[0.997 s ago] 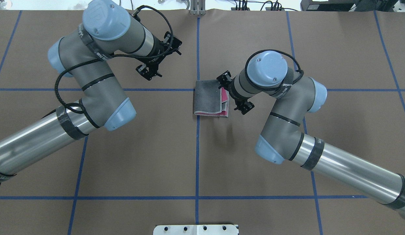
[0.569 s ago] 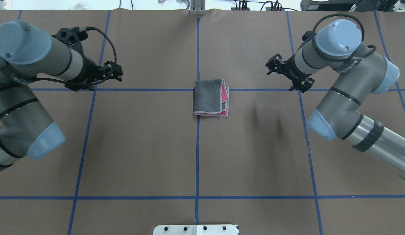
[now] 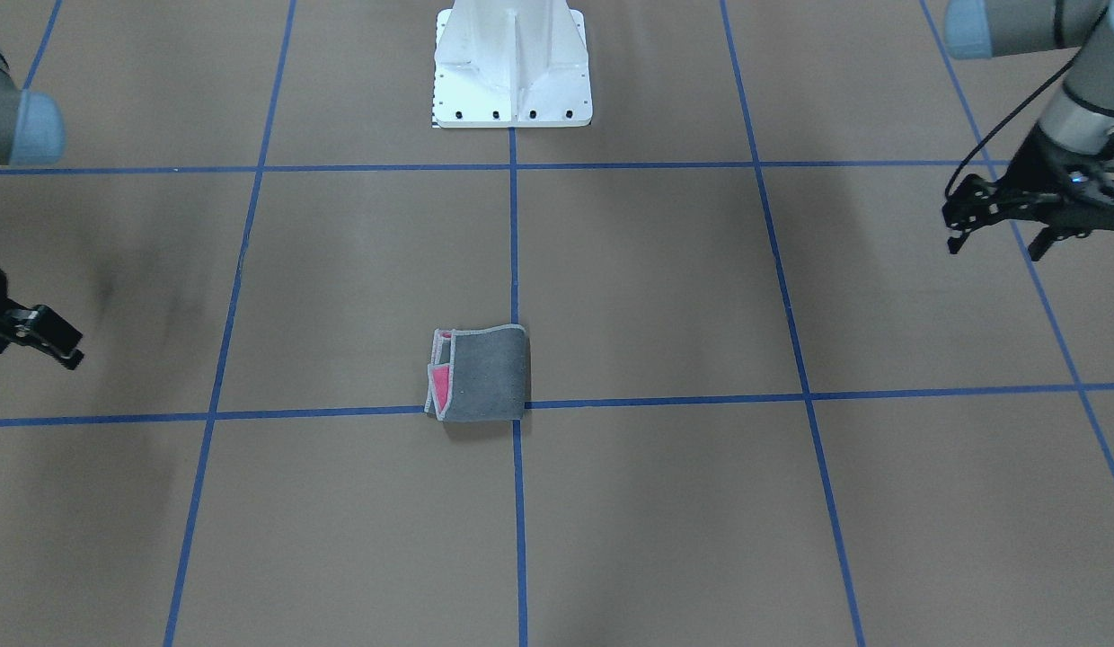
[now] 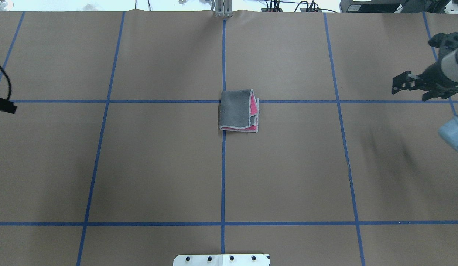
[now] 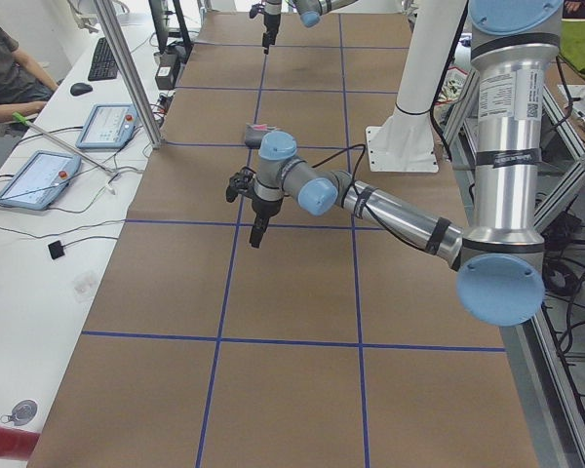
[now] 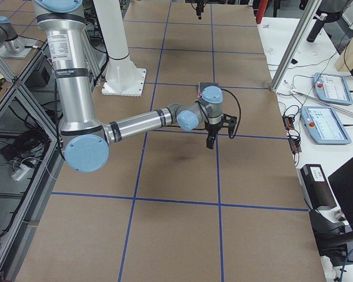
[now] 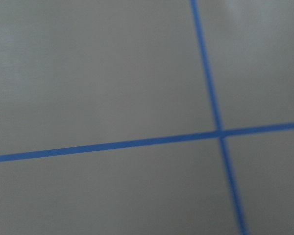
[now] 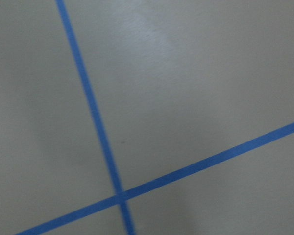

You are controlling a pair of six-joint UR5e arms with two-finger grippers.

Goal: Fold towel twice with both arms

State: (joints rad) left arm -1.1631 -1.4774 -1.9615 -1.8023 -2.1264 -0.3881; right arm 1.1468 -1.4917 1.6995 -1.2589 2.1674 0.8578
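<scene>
The towel (image 4: pixel 236 111) lies folded in a small square at the table's middle, dark grey face up, with pink layers showing at its right edge. It also shows in the front-facing view (image 3: pixel 481 373). Nothing touches it. My right gripper (image 4: pixel 413 89) hovers far right of the towel, open and empty; only part of it shows in the front-facing view (image 3: pixel 38 334). My left gripper (image 3: pixel 994 243) hovers far to the towel's other side, open and empty. Only a black tip of it (image 4: pixel 4 106) shows at the overhead view's left edge. Both wrist views show only table paper and tape.
Brown paper with a blue tape grid (image 4: pixel 223 184) covers the table. The white base pedestal (image 3: pixel 512 67) stands at the robot's side. An operator's bench with tablets (image 5: pixel 39 175) and a metal post (image 5: pixel 127 68) runs along the far edge.
Both arms have swung outward from the towel to the table's left and right ends. The towel has not moved.
</scene>
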